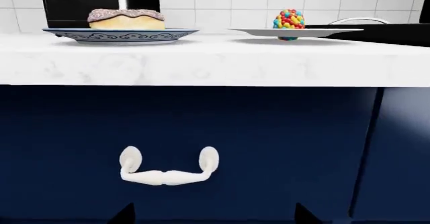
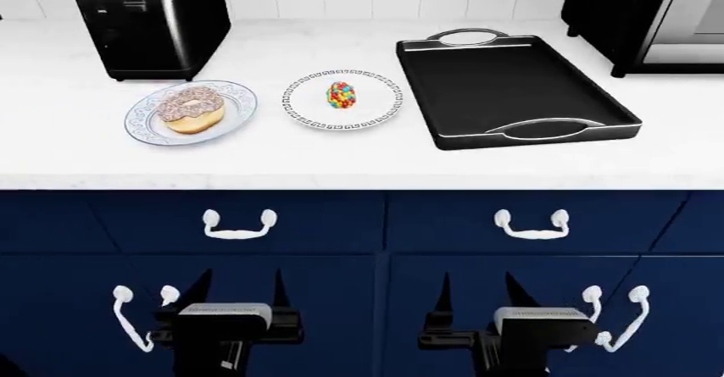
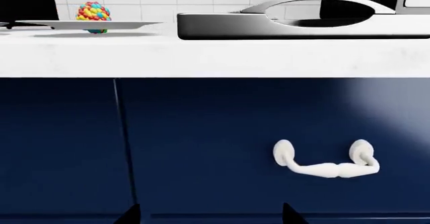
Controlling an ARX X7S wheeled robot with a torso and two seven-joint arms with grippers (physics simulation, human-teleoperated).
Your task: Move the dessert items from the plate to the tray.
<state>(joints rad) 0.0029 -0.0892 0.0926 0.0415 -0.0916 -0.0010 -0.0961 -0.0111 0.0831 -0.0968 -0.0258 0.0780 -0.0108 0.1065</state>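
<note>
The chocolate-iced donut (image 2: pixel 190 108) lies on a blue-patterned plate (image 2: pixel 145 127) at the counter's left, also seen as donut (image 1: pixel 126 19) in the left wrist view. The candy lump (image 2: pixel 341 95) stands on a white plate (image 2: pixel 379 110) in the middle; both wrist views show the candy lump (image 1: pixel 289 19) (image 3: pixel 93 13). The black tray (image 2: pixel 515 85) lies to the right, its rim and handle (image 3: pixel 315 12) close in the right wrist view. My left gripper (image 2: pixel 241 280) (image 1: pixel 215 216) and right gripper (image 2: pixel 480 284) (image 3: pixel 211 216) hang open and empty below counter height, facing the blue drawers.
A black toaster (image 2: pixel 147 21) stands behind the donut plate, and a dark microwave (image 2: pixel 639 13) sits at the back right. White drawer handles (image 2: pixel 239 224) (image 2: pixel 531 224) stick out of the blue cabinet front. The counter edge (image 2: pixel 362 182) overhangs the drawers.
</note>
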